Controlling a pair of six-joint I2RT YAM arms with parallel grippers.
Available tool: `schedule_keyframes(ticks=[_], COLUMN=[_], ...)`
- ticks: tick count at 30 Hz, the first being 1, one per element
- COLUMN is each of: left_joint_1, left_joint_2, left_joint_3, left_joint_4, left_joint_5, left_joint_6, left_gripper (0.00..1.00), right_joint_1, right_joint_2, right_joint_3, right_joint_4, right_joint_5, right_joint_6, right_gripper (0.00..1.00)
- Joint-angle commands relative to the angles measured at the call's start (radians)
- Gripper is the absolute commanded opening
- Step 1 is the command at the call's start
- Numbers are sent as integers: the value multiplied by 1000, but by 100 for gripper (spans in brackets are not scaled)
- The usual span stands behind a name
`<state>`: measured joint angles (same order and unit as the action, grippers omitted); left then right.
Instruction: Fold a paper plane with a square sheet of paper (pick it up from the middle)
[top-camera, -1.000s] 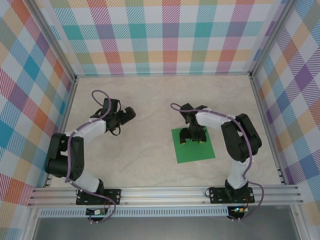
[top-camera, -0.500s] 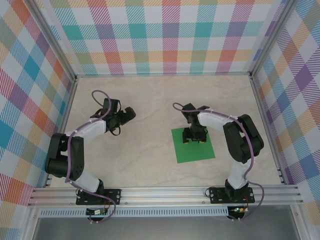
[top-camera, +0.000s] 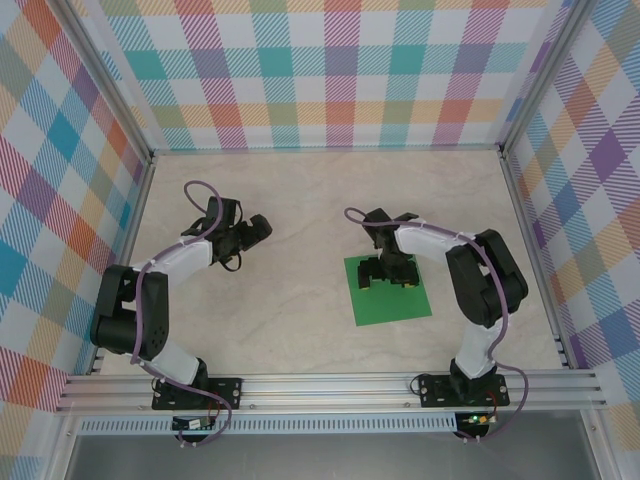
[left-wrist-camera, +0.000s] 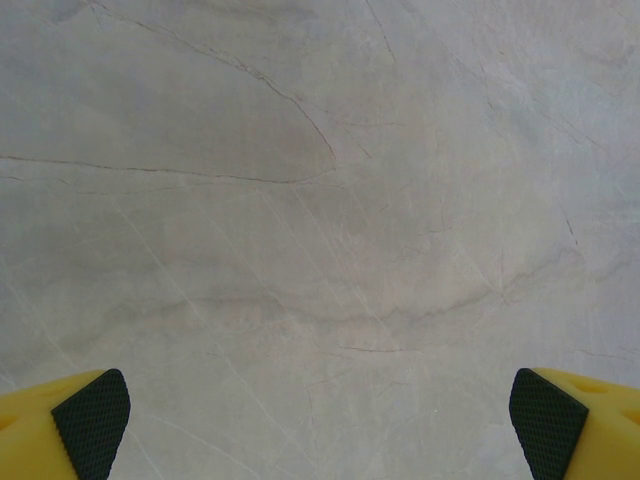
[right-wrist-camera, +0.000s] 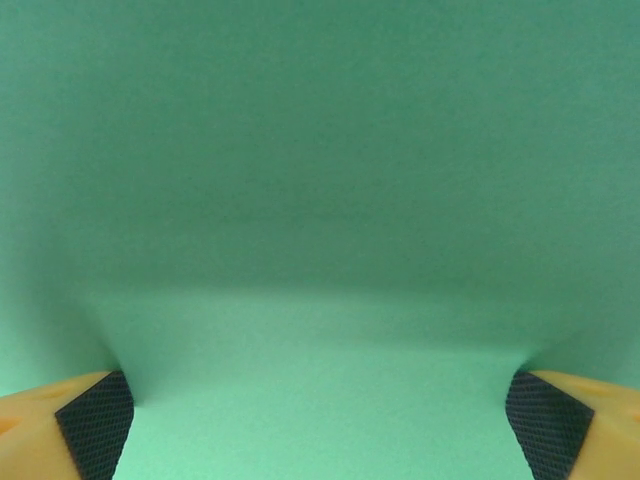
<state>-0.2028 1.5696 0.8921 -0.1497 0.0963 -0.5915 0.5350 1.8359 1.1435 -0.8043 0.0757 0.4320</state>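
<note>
Fingers (right-wrist-camera: 95, 425) of the right gripper (right-wrist-camera: 320, 430) are spread fully wide, with the pads set against the square sheet of paper (top-camera: 395, 308) (nothing is gripped). The left gripper (left-wrist-camera: 320, 425) is likewise held wide and empty above the bare table (top-camera: 290, 300). The sheet is seen flat, uncreased and bright green, right of centre.

The right gripper (top-camera: 391, 277) now stands with jaws spread wide over the far half of the square sheet of paper (top-camera: 390, 303) — they were drawn narrower half a second earlier — and has edged slightly toward the sheet's near side.
</note>
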Motion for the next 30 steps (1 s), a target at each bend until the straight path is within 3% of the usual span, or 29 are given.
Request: schedule_keyframes(ticks=[1, 9, 17, 19, 21, 26, 30], left_joint_1=[-12, -14, -16, -17, -18, -20, -23], left_joint_2=[12, 15, 6, 0, -6, -13, -10], left_joint_3=[1, 7, -8, -19, -31, -51, -56], left_joint_4=[6, -1, 0, 2, 6, 19, 26], left_joint_5=[12, 18, 39, 46, 47, 52, 55], left_joint_6=[-16, -20, -26, -27, -29, -39, -43], left_gripper=[100, 100, 100, 100, 100, 100, 100], right_joint_1=[11, 11, 11, 11, 12, 38, 69], right_joint_2=[74, 109, -19, -58, -76, -110, -125], right_joint_3=[-31, -62, -51, -53, -52, -38, -93], right_joint_4=[4, 56, 57, 58, 48, -43, -40], right_joint_5=[4, -15, -29, -50, -54, 11, -8], right_joint_6=[12, 68, 86, 89, 97, 117, 143], right_gripper=[99, 80, 69, 73, 82, 98, 100])
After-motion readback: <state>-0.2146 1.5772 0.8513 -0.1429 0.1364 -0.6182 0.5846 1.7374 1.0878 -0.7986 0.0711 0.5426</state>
